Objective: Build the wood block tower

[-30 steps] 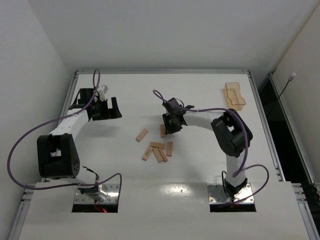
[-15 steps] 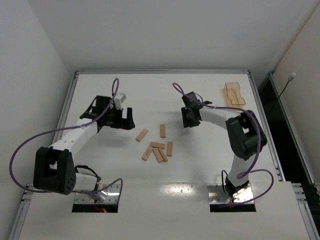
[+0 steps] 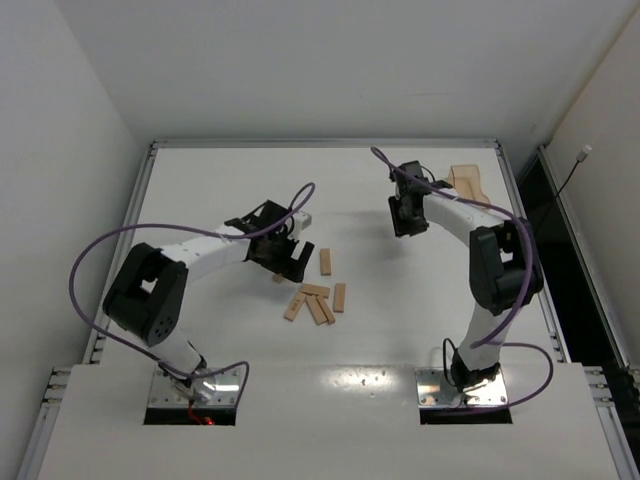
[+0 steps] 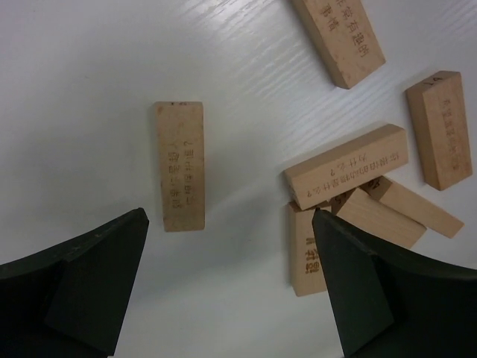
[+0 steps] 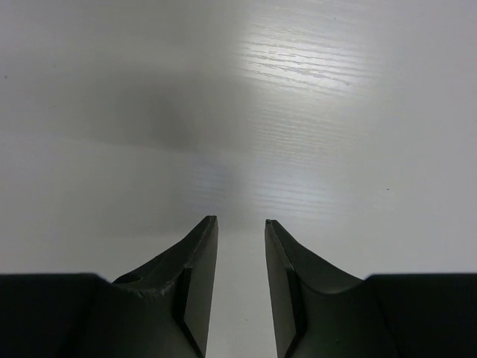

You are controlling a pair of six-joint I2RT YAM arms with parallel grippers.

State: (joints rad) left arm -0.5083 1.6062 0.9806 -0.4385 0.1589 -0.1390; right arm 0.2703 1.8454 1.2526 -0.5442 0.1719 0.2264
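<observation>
Several light tan wood blocks (image 3: 325, 262) lie loose at the table's middle. No tower is in view. In the left wrist view one block (image 4: 179, 165) lies alone at the left. To its right, a block (image 4: 346, 165) rests across a small heap of others. My left gripper (image 3: 293, 262) hovers over the left side of this group. It is open (image 4: 229, 216), with the lone block between its fingers. My right gripper (image 3: 405, 215) is far back right, away from the blocks. It is open with a narrow gap (image 5: 238, 220) and holds nothing.
A translucent orange-tan tray (image 3: 468, 188) stands at the back right, just beyond the right gripper. Purple cables loop over both arms. Metal rails edge the white table (image 3: 220, 330) on the left, back and right.
The left arm swung from the far left to above the blocks. The right arm drew back from the blocks toward the tray, its jaws slightly wider. The blocks stayed in place.
</observation>
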